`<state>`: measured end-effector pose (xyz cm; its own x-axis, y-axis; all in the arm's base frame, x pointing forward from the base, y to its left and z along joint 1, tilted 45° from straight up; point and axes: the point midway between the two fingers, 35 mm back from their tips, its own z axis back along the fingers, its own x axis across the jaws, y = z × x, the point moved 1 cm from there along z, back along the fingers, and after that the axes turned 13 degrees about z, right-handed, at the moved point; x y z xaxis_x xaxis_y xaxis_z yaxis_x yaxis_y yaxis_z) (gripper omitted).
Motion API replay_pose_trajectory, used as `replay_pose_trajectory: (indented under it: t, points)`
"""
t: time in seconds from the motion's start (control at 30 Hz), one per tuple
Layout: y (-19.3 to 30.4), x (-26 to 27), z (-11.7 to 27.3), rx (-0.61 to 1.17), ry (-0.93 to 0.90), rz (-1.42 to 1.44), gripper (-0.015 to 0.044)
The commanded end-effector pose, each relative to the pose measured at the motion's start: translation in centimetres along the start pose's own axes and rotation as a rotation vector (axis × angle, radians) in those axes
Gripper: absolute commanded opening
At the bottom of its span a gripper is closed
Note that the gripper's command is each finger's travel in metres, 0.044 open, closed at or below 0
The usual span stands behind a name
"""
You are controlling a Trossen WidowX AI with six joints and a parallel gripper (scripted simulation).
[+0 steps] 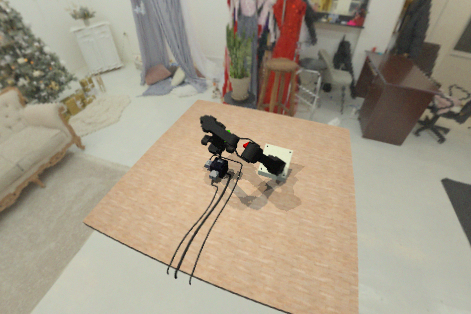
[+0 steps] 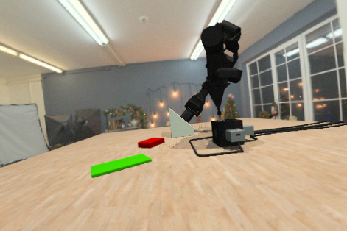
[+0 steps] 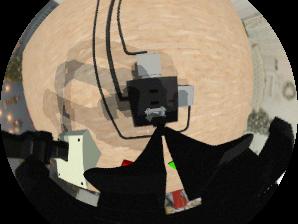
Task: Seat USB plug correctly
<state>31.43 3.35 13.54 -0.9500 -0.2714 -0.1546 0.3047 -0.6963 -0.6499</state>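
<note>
The black power cube [image 1: 218,168] [image 2: 224,133] [image 3: 141,107] stands upright on the table, with a grey plug [image 2: 236,134] [image 3: 185,95] and another grey plug [image 2: 248,129] [image 3: 149,65] at its sides. My gripper [image 1: 216,150] [image 2: 219,108] [image 3: 161,130] points down just above the cube's top, near one edge, its fingertips together on the small USB plug. The plug is mostly hidden by the tips and too small to tell its way round or depth. A small pale grey piece [image 3: 155,112] shows on the cube's top beside the tips.
Black cables [image 1: 202,225] [image 2: 301,127] [image 3: 95,50] run from the cube over the table edge; one loops around it. A red block [image 1: 246,145] [image 2: 151,143] [image 3: 127,163], a green bar [image 2: 121,165] [image 3: 172,164] and a pale wedge with screws [image 1: 277,151] [image 2: 180,126] [image 3: 75,160] are near the arm.
</note>
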Motion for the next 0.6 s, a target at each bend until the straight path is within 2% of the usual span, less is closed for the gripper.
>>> replay_pose_trajectory:
  t: [0.0, 0.57]
  points:
    - [0.03, 0.05, -0.08, 0.003, -0.002, -0.005, 0.0]
    - [0.02, 0.05, -0.28, 0.003, -0.002, -0.005, 0.0]
